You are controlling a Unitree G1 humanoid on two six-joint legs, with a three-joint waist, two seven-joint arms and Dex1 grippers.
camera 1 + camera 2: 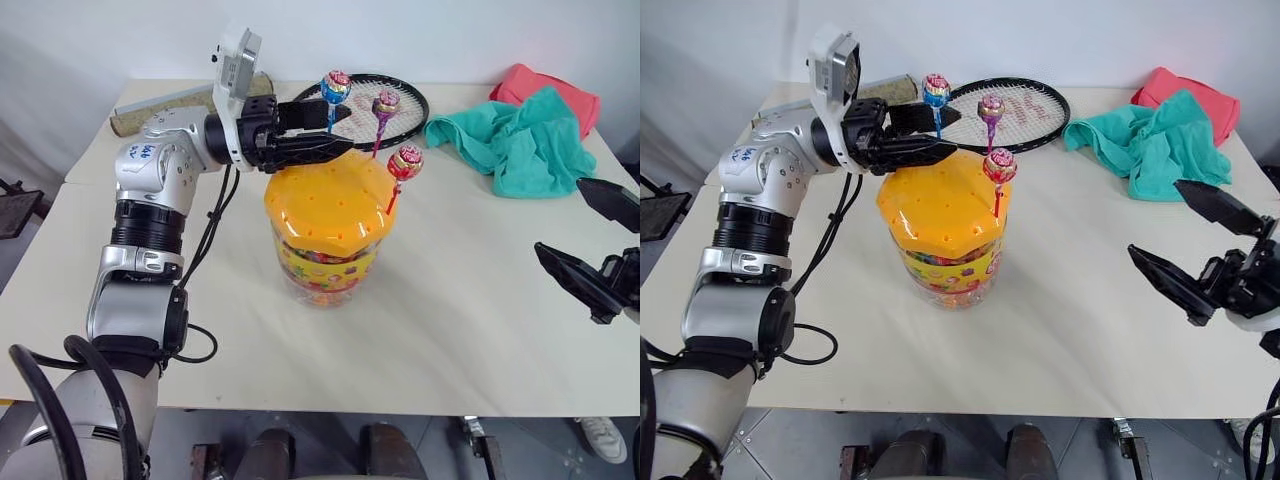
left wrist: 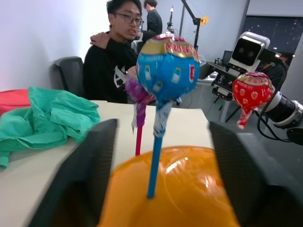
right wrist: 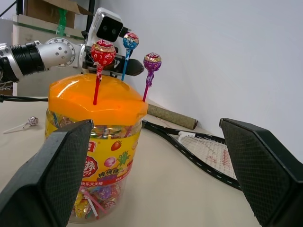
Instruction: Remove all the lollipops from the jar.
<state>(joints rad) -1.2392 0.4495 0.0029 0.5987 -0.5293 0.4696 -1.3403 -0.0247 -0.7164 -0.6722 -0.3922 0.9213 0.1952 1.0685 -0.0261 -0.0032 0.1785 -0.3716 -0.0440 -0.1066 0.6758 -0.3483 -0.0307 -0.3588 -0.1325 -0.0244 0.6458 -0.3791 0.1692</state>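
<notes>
The jar stands upright on the table; blue, purple and red lollipops stick up from its orange lid; a fourth lies on the table.

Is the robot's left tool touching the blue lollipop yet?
Apart. In the left wrist view, the blue lollipop stands between the left tool's open fingers with space on both sides.

Three lollipops stood in the jar before me; racket behind it, cloths to its right, my left gripper straddling one stick
</notes>
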